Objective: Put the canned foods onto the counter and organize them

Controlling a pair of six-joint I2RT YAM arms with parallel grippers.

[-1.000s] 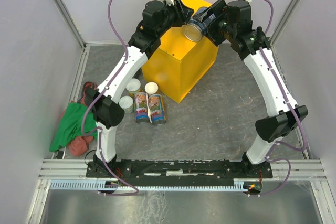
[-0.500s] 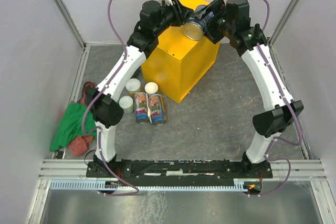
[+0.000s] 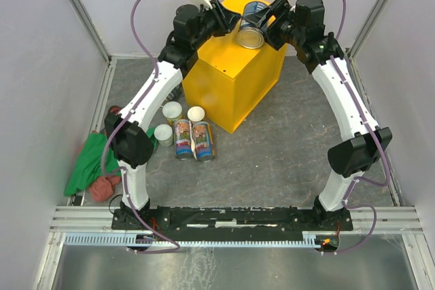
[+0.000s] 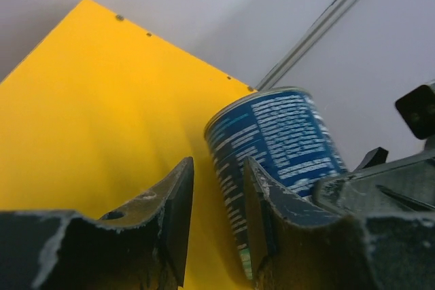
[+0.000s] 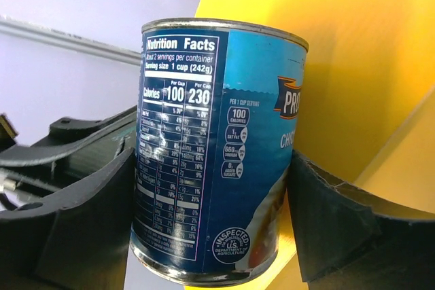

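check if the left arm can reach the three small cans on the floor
Probably yes: the left gripper is empty up at the counter, and the small cans stand uncovered on the floor on its side.

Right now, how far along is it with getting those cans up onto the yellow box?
Barely started: no can visibly stands free on the counter. In hand: the right hand grips a blue can over its top, the left hand partly open beside it. Left: three small cans and two tall cans on the floor.
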